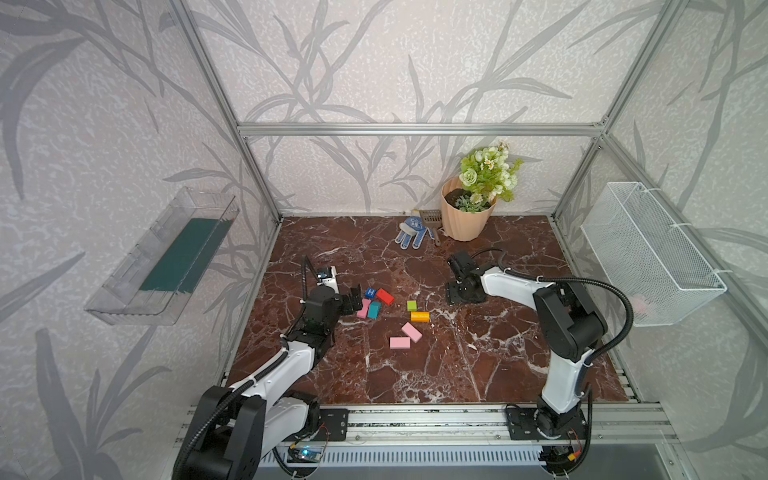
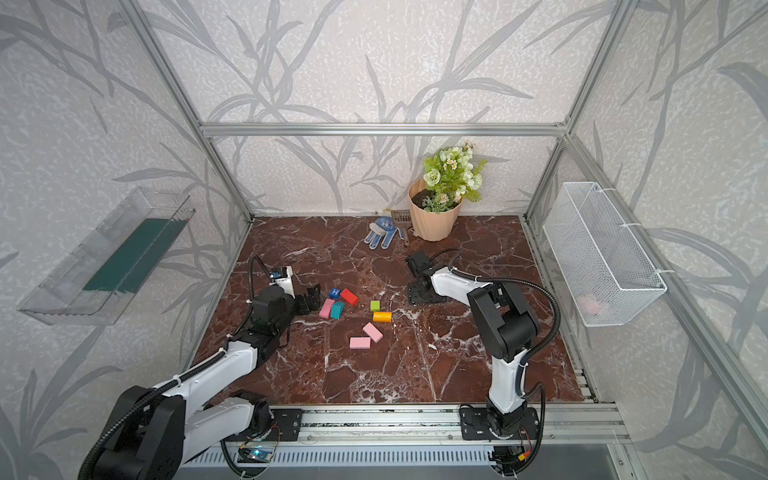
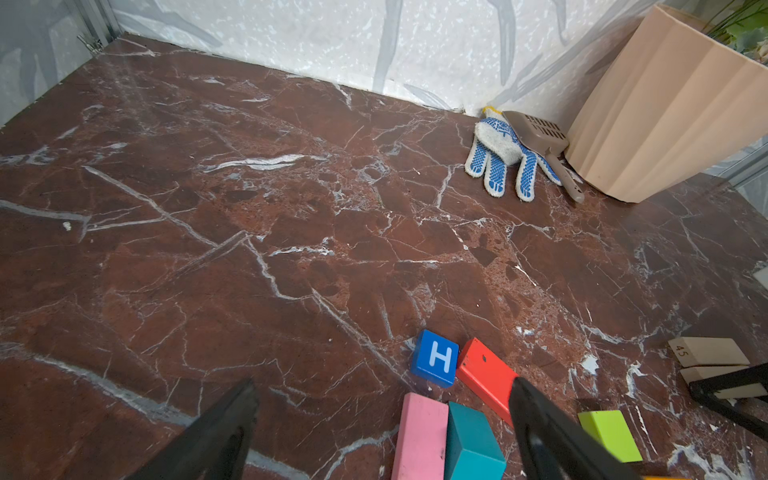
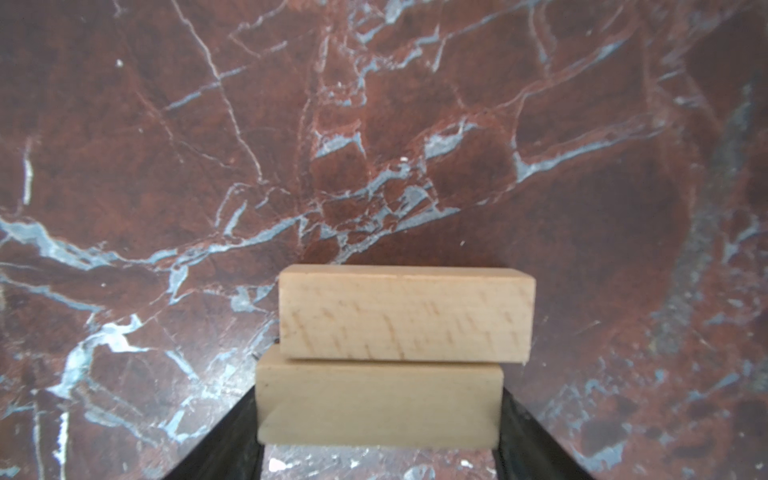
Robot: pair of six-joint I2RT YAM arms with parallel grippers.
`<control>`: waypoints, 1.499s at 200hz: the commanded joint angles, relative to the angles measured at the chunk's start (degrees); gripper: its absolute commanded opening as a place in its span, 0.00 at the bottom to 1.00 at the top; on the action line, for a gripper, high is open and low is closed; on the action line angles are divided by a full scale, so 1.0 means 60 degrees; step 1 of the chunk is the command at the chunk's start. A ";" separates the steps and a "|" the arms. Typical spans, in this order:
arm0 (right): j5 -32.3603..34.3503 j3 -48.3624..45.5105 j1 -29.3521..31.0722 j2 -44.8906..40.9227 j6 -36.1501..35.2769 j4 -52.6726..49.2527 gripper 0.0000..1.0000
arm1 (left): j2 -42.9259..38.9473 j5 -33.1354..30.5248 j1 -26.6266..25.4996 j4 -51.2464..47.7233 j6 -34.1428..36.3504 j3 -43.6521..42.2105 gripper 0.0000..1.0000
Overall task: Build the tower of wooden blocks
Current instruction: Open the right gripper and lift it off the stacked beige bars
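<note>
Table [image 1: 478, 365]: no tower standing anywhere on it. Pot [image 1: 463, 220]: well beyond both grippers, clear of the work.

Right gripper [image 4: 377, 415]: pointed down at the table, pinching the near tan block [image 4: 374, 386] by its two ends, as far as the wrist view shows. Far tan block [image 4: 405, 316]: just past the fingertips, touching the pinched one along a long side; stacked on it or merely beside it, cannot tell. At best a first pair, probably the start of the base.

Left gripper [image 3: 382, 386]: spread wide, empty, raised above the table. Right at its fingertips, a pink block [image 3: 419, 436] and a teal block [image 3: 469, 444], flat and touching. Slightly further ahead, the blue cube [image 3: 435, 361] and red block [image 3: 486, 378], close together. Just outside the finger [image 3: 540, 432] on the right gripper's side, the lime block [image 3: 611, 434]. Between the two grippers, the orange block [image 1: 419, 316] and two more pink blocks [image 1: 411, 332], all lying loose.

Judged barely begun: eight coloured blocks loose in a single layer, none lifted. Yet to come, presumably: squaring the tan pair and carrying every coloured block over to it.
</note>
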 commanded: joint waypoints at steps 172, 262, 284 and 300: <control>0.0363 -0.0213 -0.0212 0.0035 -0.0240 -0.0450 0.98 | 0.0009 -0.0127 -0.0035 0.0204 0.0180 0.0079 0.95; 0.0116 0.0533 -0.0233 0.0744 -0.0427 -0.0427 1.00 | 0.0008 -0.0158 -0.0045 0.0199 0.0180 0.0077 0.95; 0.0101 0.0651 -0.0236 0.0845 -0.0432 -0.0458 1.00 | 0.0010 -0.0150 -0.0050 0.0203 0.0180 0.0086 0.95; 0.0158 0.0695 -0.0225 0.0877 -0.0419 -0.0504 1.00 | 0.0008 -0.0157 -0.0050 0.0193 0.0180 0.0077 0.95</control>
